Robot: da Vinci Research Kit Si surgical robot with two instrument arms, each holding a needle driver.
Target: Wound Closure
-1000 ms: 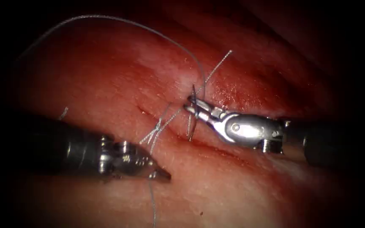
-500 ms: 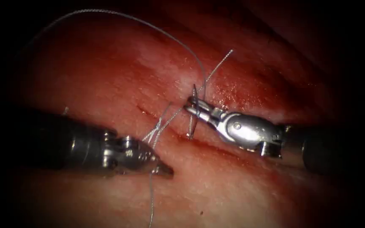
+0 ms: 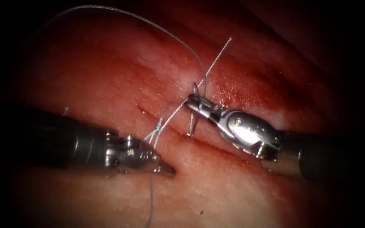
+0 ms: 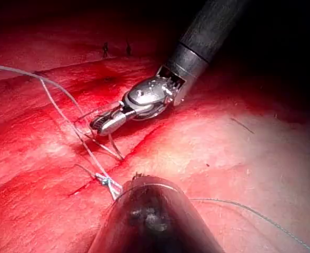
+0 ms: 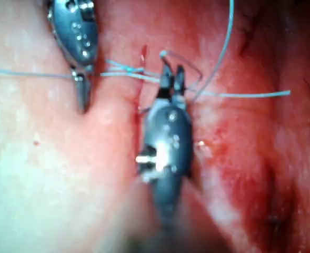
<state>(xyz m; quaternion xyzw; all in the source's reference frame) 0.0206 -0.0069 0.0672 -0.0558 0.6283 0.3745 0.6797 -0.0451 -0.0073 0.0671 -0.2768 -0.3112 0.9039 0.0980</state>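
The right hand (image 3: 189,102) comes in from the right and is clamped on the curved needle (image 3: 193,114), gripping it high on its curve, close to the end where the thread (image 3: 165,31) joins. The needle hangs below the closed jaws just right of the cut (image 3: 178,133), with its lower end down at the surface of the tissue (image 3: 119,80); whether the point is in the tissue or only resting on it cannot be told. From the needle's upper end the thread rises and sweeps in a long arc over the tissue toward the upper left. A second, straight strand (image 3: 216,57) crosses that arc just above the right hand and slants down to the left to a small knot (image 3: 158,126) sitting on the cut. The left hand (image 3: 167,171) lies low on the left side of the cut, its tip narrowed to a point and its jaws together, closed on a strand that runs up to the knot, while another length drops away below it. In the left wrist view the right hand (image 4: 98,125) lies across the tissue with the needle (image 4: 115,147) curving beneath it, and the knot (image 4: 105,181) sits close beside the left arm's dark shaft (image 4: 155,221). In the right wrist view the right hand (image 5: 171,79) points at the cut with the left hand (image 5: 82,97) alongside it, and red fluid (image 5: 233,153) coats the tissue.
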